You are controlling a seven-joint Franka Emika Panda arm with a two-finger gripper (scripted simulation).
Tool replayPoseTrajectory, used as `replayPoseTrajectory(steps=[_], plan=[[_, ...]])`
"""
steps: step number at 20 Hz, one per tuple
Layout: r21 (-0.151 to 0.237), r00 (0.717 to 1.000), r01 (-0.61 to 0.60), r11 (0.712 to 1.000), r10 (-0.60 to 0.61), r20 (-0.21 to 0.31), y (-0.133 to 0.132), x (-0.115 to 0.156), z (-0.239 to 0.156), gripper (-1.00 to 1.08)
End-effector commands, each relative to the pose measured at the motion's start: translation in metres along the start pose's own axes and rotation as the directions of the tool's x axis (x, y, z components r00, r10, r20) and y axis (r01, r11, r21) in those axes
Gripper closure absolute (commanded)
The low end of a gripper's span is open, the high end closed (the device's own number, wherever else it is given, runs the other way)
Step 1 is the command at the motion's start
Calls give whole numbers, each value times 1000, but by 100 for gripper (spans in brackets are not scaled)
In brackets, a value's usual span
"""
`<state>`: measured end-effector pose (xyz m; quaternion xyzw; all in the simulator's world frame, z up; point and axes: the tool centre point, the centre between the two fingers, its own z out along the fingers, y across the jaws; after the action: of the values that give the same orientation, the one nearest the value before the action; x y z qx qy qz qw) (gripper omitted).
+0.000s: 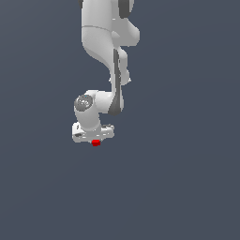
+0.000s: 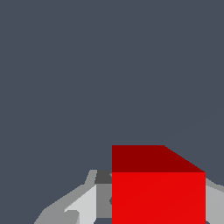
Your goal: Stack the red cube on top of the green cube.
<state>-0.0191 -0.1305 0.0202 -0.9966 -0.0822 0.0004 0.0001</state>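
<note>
The red cube (image 1: pixel 96 142) shows just under the white gripper (image 1: pixel 95 139) in the exterior view, left of the middle. In the wrist view the red cube (image 2: pixel 158 192) fills the space between the two grey fingers (image 2: pixel 101 199), which press against its sides; the gripper (image 2: pixel 158 208) is shut on it. Around the cube lies only plain dark floor. The green cube is out of view in both frames.
The arm's white links (image 1: pixel 110 42) come down from the exterior view's top edge toward the gripper. A flat dark grey-blue floor (image 1: pixel 187 187) spreads on all sides.
</note>
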Motion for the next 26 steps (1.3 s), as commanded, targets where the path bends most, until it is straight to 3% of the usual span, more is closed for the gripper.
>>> replayPoseTrajectory(steps=[1, 14, 26], plan=[[0, 1000, 0, 1000, 0, -1, 0, 0, 0, 108], [0, 1000, 0, 1000, 0, -1, 0, 0, -11, 108], [0, 1000, 0, 1000, 0, -1, -1, -1, -83, 108]])
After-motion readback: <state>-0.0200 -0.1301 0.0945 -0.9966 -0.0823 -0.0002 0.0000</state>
